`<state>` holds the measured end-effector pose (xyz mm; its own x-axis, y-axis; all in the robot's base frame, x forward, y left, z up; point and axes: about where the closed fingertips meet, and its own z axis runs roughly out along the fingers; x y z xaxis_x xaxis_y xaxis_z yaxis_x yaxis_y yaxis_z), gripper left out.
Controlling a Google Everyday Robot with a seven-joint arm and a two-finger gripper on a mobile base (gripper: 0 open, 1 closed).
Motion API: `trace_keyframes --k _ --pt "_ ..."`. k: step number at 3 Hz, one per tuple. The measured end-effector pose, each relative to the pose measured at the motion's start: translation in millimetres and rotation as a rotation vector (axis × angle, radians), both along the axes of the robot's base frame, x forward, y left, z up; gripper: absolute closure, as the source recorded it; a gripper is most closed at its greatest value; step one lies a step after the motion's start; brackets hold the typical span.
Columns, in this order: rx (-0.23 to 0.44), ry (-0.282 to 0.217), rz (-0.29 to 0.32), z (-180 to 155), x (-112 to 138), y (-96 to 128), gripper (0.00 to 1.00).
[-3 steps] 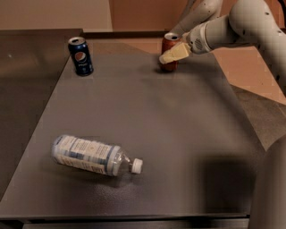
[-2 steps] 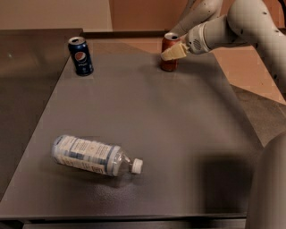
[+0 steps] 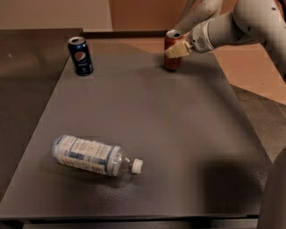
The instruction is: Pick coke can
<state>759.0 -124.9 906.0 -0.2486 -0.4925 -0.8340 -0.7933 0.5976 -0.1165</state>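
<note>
The coke can point(image 3: 171, 63) stands upright at the far edge of the counter point(image 3: 147, 116), right of centre. The pincer point(image 3: 172, 48) meets it from the right (level with its middle). I cannot tell whether it has clamped.

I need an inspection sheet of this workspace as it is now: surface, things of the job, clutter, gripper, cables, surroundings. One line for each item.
Surface: dark grey table, flat and matte.
Job's things: coke can, upright near the far edge, right of centre.
Clutter: Pepsi can, upright at the far left; water bottle, lying on its side near the front, cap on and pointing right.
Gripper: gripper at the coke can, against its upper part; the arm comes in from the right.
Cables: nothing seen.
Surroundings: tan floor to the right; pale wall behind.
</note>
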Motion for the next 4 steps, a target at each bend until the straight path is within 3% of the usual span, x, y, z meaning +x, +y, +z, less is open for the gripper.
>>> trace_keyframes --k 1,4 --pt "-0.01 -0.025 0.015 27.1 -23.1 -3.0 1.0" --pt "0.017 -0.133 0.112 115.4 -64.6 3.4 1.0"
